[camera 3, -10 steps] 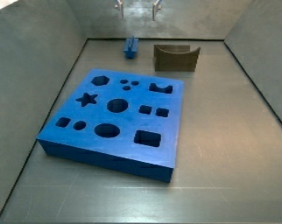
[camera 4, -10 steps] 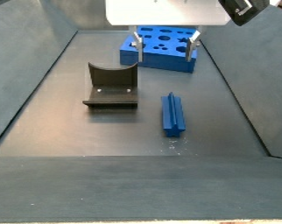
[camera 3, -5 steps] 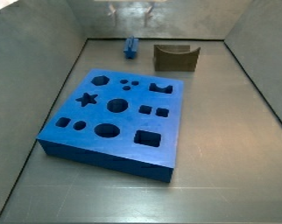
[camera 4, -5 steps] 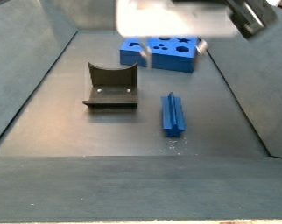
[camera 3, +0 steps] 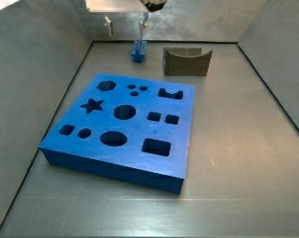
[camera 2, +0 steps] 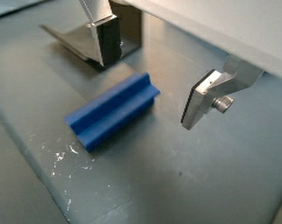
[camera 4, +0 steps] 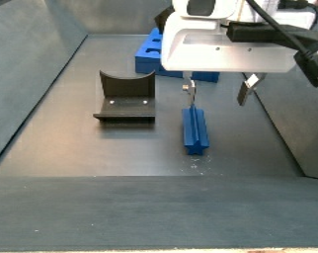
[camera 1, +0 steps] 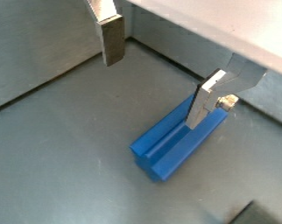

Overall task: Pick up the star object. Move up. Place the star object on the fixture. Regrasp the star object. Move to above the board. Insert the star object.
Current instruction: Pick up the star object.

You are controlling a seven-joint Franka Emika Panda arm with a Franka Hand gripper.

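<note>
Hovering above the star object [camera 4: 194, 129], the gripper [camera 4: 216, 91] has its jaws spread wide and holds nothing. In both wrist views the two fingers [camera 1: 112, 39] [camera 2: 106, 37] are flat silver plates with dark pads, well apart, with grey floor, the peg and, in one view, part of the fixture showing between them. No finger touches the peg; in a wrist view one finger [camera 1: 207, 101] overlaps one end of it in the picture, but contact cannot be confirmed.

The star object [camera 1: 178, 142] is a slim blue peg lying flat on the floor, with lengthwise ridges and grooves along its upper face [camera 2: 112, 113]. In a side view it lies just beside the fixture [camera 4: 124, 97], apart from it. The fixture is a dark block with a curved notch on top, also seen in a wrist view [camera 2: 89, 39].

The board [camera 3: 121, 125] is a thick blue slab with shaped holes, lying on the floor well apart from the peg [camera 3: 139, 49].
</note>
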